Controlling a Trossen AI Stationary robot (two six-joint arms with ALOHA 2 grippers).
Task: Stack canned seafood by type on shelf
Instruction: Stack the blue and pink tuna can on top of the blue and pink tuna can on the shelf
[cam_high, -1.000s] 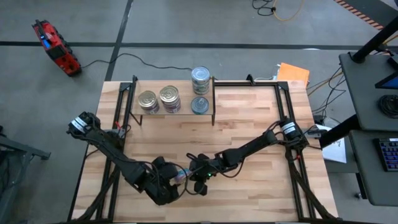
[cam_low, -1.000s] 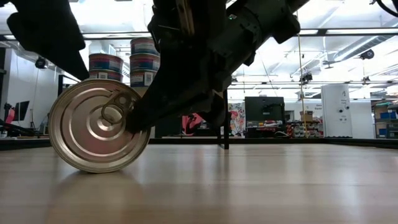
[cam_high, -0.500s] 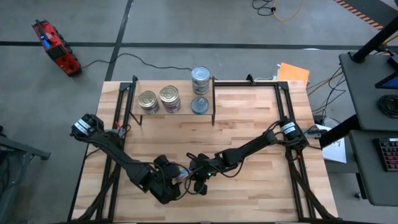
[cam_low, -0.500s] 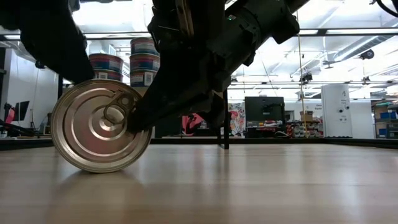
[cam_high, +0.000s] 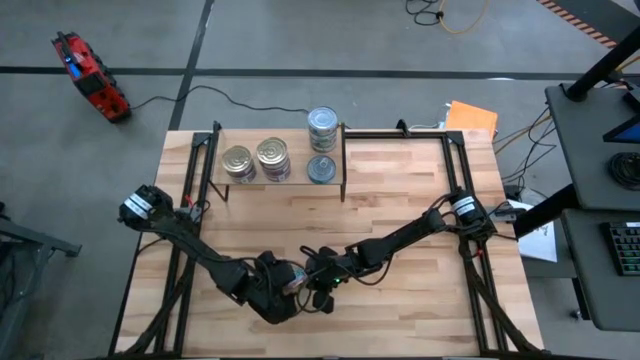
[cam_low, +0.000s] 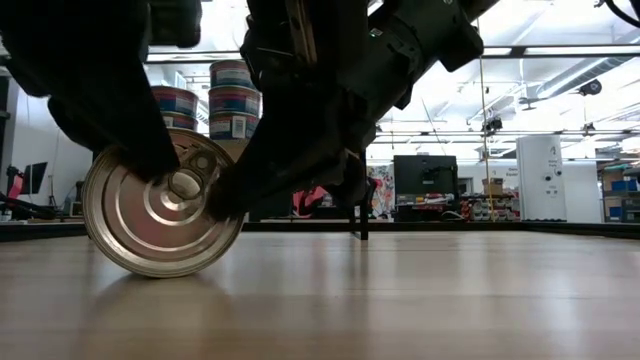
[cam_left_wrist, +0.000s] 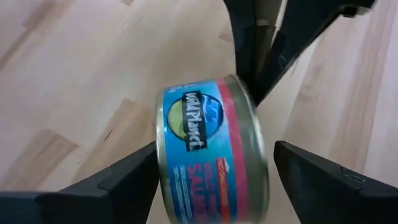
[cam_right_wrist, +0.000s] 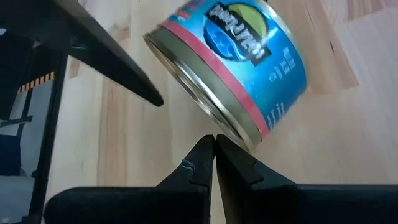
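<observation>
One tin (cam_left_wrist: 211, 155) with a blue and red label stands on its edge near the table's near side, its silver pull-tab lid (cam_low: 165, 215) facing the low camera. My left gripper (cam_left_wrist: 214, 149) is open, with a finger on either side of the tin's flat faces. My right gripper (cam_right_wrist: 214, 138) is shut, with its tips at the tin's rim. On the shelf (cam_high: 280, 178), golden-lidded tins (cam_high: 255, 158) and silver-lidded tins (cam_high: 322, 128) stand in short stacks. My left gripper straddles the tin from above. Whether either finger (cam_left_wrist: 134, 174) touches it, I cannot tell. My right gripper touches the tin with its shut fingertips (cam_right_wrist: 202, 152) at the rim of the lid end (cam_right_wrist: 239, 134), coming from the table's right. The tin rests tilted on its edge on the table.
The shelf's dark end panel (cam_high: 343, 160) rises beside the silver-lidded stack near the table's far edge. Bare tabletop (cam_high: 400, 190) lies between the shelf and both arms. Both grippers crowd together around the tin (cam_high: 293, 281) at the near middle.
My left gripper has moved toward the tin from the table's left and come down over it, so its fingers now stand on either side. The right gripper and the tin have stayed about where they were.
</observation>
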